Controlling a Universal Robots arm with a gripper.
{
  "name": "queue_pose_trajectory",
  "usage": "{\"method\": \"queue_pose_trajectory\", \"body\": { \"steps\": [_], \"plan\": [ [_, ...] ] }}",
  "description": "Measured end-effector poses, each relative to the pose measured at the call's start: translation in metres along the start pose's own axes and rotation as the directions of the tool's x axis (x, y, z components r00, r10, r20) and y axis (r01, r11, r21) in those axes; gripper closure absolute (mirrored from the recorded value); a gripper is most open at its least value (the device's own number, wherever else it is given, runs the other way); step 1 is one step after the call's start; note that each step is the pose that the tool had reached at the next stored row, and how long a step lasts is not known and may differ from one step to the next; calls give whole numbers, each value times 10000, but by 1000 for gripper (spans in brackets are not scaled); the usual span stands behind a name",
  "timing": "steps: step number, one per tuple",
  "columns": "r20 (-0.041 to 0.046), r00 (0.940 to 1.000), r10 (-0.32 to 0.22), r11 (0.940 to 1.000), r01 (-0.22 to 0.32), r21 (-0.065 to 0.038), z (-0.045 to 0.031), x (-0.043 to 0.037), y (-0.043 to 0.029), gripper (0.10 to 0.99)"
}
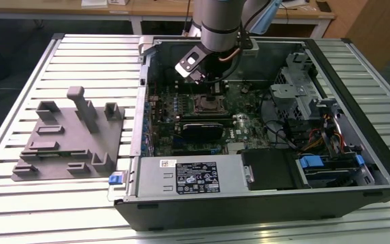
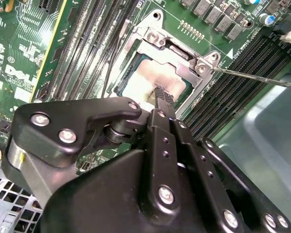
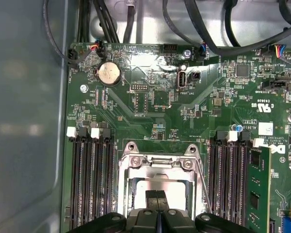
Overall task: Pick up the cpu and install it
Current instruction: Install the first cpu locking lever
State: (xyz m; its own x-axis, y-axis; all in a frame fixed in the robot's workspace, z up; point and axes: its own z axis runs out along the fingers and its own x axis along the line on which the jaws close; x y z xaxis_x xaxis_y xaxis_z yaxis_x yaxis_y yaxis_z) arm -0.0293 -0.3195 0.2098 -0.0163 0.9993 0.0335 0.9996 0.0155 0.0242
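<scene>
We see the cpu [image 2: 139,79] as a small, flat square chip with a dull silver metal top and a paler smear across its middle. It lies level, top face up, seated in the socket on the green motherboard [image 3: 150,104]. The metal retention frame [image 2: 182,58] borders it all round. In the exterior view the cpu [image 1: 209,104] sits at about 10 o'clock from the open computer case's [image 1: 263,216] middle.

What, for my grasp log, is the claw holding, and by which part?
Nothing, it seems: the claw is shut with nothing between its fingers, tips just over the cpu, which lies in the socket.
</scene>
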Motion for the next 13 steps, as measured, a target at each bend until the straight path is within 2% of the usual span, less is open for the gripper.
{"method": "queue_pose_trajectory", "body": {
  "steps": [13],
  "plan": [
    [-8, 10000, 0, 10000, 0, 0, -78, 2, 2, 980]
  ]
}}
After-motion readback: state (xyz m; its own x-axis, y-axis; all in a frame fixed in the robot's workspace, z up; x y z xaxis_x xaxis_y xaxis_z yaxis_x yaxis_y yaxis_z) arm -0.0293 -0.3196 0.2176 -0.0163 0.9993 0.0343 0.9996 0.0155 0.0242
